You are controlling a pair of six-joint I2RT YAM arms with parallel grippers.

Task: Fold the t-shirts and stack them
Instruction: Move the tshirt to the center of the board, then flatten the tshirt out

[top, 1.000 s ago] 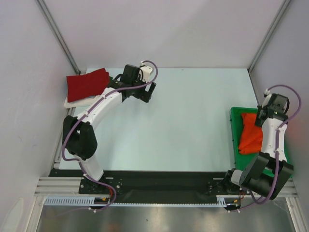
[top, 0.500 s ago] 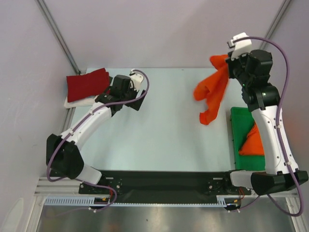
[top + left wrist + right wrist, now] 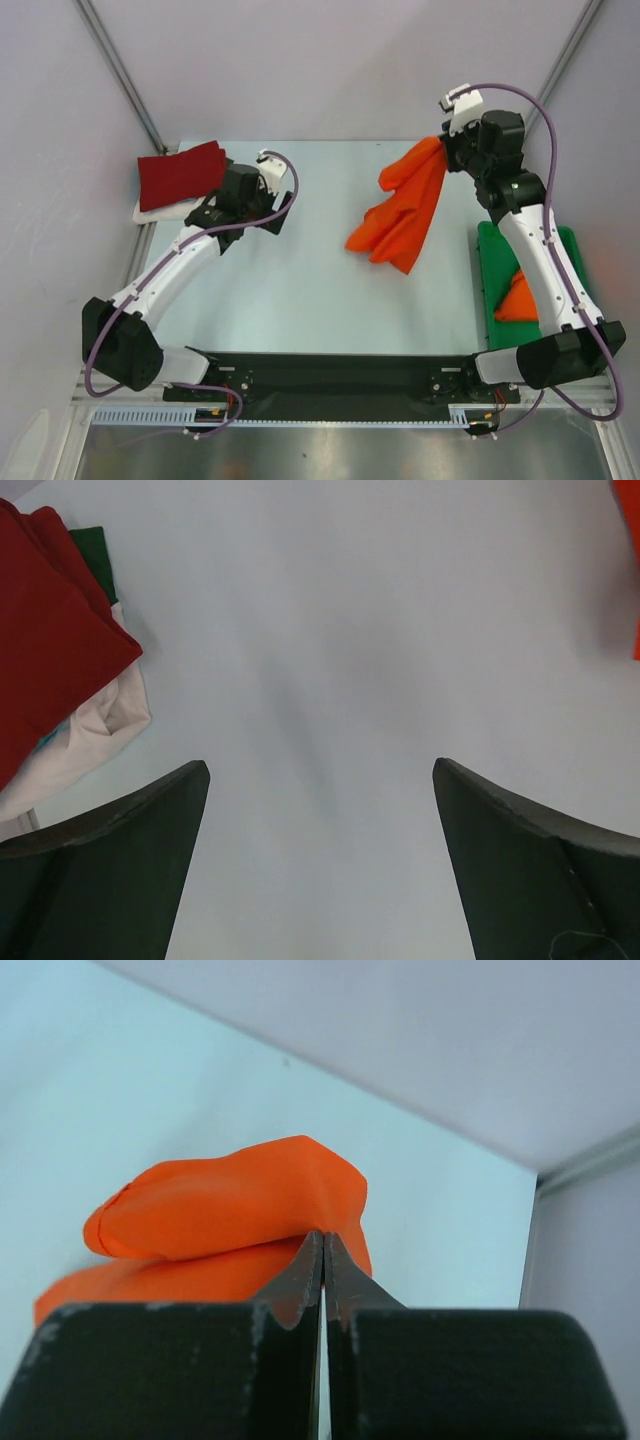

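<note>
Worktop [image 3: 320, 300] spreads pale beneath me. Over its right half an orange t-shirt [image 3: 405, 208] hangs, pinched in my right jaws. Far left, a folded dark red t-shirt [image 3: 180, 172] tops a white one [image 3: 148, 211], beside my left jaws, wide and empty.

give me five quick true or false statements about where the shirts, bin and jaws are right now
1. The right jaws are shut on a bright orange cloth t-shirt. True.
2. The left jaws grip the folded dark red cloth t-shirt. False: they stand open over bare table beside it, holding nothing.
3. The green plastic bin holds nothing. False: a second orange t-shirt lies in it.
4. The dark red t-shirt lies on top of a folded white cloth t-shirt. True.
5. The held orange t-shirt is folded flat. False: it hangs crumpled from the right jaws.
</note>
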